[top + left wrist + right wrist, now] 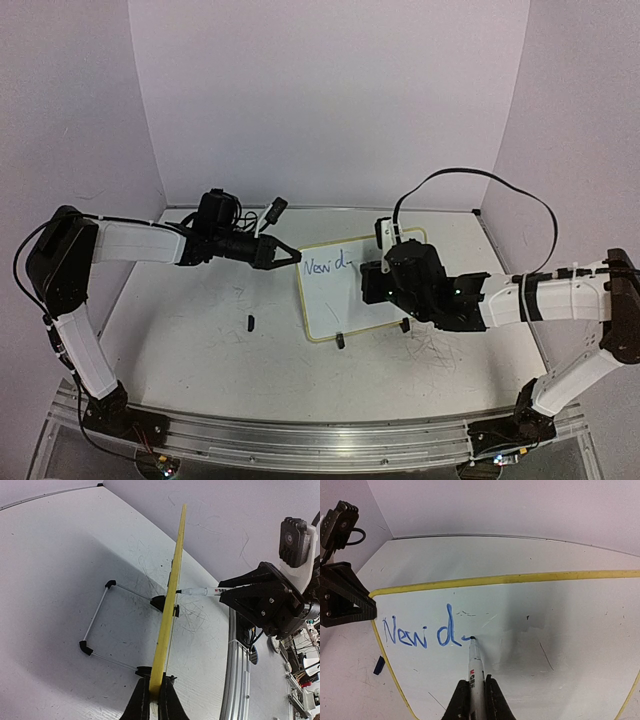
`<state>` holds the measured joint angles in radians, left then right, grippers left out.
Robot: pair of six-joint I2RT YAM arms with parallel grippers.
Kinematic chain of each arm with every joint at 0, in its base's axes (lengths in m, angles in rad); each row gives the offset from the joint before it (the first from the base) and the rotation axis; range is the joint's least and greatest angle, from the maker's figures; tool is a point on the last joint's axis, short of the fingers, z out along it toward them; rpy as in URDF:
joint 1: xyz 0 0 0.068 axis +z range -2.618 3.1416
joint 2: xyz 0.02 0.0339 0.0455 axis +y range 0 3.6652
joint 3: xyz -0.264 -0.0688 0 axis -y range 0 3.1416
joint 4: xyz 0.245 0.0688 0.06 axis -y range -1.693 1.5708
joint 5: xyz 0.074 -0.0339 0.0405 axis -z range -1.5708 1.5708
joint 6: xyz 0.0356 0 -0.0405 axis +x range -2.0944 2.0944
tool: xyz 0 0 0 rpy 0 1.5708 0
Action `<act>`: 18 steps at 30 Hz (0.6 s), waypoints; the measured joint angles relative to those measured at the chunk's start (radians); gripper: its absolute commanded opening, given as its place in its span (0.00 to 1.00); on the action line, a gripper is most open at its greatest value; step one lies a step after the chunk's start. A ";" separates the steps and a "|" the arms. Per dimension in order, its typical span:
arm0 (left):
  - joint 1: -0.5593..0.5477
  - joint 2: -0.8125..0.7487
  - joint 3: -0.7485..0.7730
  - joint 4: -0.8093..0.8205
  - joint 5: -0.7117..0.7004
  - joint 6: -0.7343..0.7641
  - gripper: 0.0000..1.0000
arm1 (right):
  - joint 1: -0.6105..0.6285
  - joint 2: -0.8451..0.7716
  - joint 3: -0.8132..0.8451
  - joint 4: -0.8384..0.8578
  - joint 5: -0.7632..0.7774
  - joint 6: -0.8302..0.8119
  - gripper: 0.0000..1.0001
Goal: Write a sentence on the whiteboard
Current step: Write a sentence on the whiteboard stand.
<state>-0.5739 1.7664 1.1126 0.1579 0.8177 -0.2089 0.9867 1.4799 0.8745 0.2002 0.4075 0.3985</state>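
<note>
The whiteboard (345, 300) stands tilted on the table, with a yellowish frame and black feet. Blue script on it (420, 632) reads "New d" with a short stroke after it; it also shows in the top view (328, 266). My right gripper (476, 692) is shut on a white marker (475, 667), whose tip touches the board just right of the "d". My left gripper (156, 692) is shut on the board's edge (167, 610), at its upper left corner in the top view (292, 256). From the left wrist view the marker (200, 592) meets the board's face.
A small black piece (250, 322) lies on the table left of the board. The board's wire stand (100, 625) rests behind it. Grey scribble marks cover the table (200, 340). The metal rail (320, 440) runs along the near edge. White walls enclose the back and sides.
</note>
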 measured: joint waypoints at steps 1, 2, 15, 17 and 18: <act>0.000 0.000 0.000 0.000 0.000 0.000 0.00 | 0.000 0.000 0.000 0.000 0.001 0.000 0.00; 0.000 0.000 0.000 0.000 0.000 0.000 0.00 | 0.000 0.000 0.000 0.000 0.001 0.000 0.00; 0.000 0.000 0.000 0.000 0.000 0.000 0.00 | 0.000 0.006 0.008 0.015 0.000 -0.011 0.00; 0.000 0.000 0.000 0.000 0.000 0.000 0.00 | 0.000 0.007 0.012 0.017 0.000 -0.013 0.00; 0.000 0.000 0.000 0.000 0.000 0.000 0.00 | 0.000 0.008 0.014 0.019 0.000 -0.013 0.00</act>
<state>-0.5739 1.7664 1.1126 0.1581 0.8181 -0.2089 0.9867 1.4884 0.8888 0.2193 0.4074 0.3856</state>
